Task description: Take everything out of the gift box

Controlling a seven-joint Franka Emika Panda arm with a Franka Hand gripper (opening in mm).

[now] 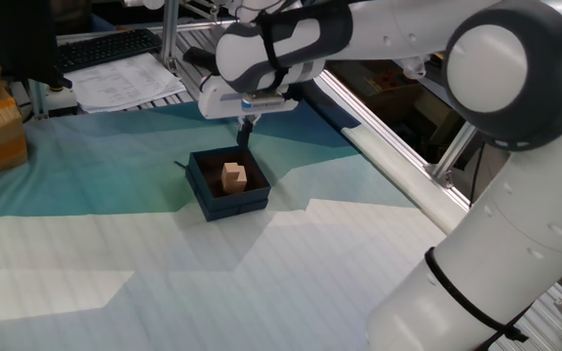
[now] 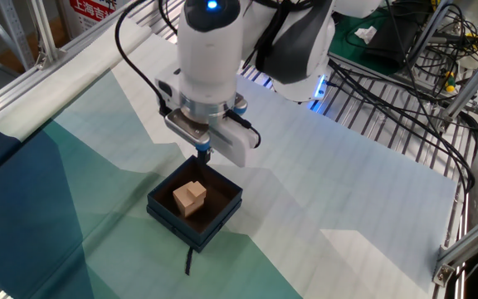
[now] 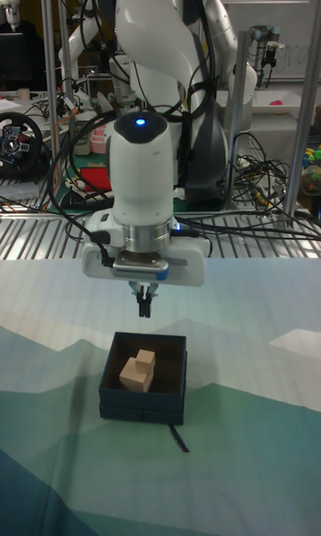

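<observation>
Tan wooden blocks (image 3: 137, 370) in gift box (image 3: 143, 401)

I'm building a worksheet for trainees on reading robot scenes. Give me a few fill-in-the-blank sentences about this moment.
1. The two wooden blocks lie inside the ____.
2. The gripper hangs ____ the gift box, touching neither block.
3. The gripper's fingers are ____, with nothing between them.
4. The box rests on a cloth printed in white and ____ tones.

Missing words: gift box; above; shut; blue-green
</observation>
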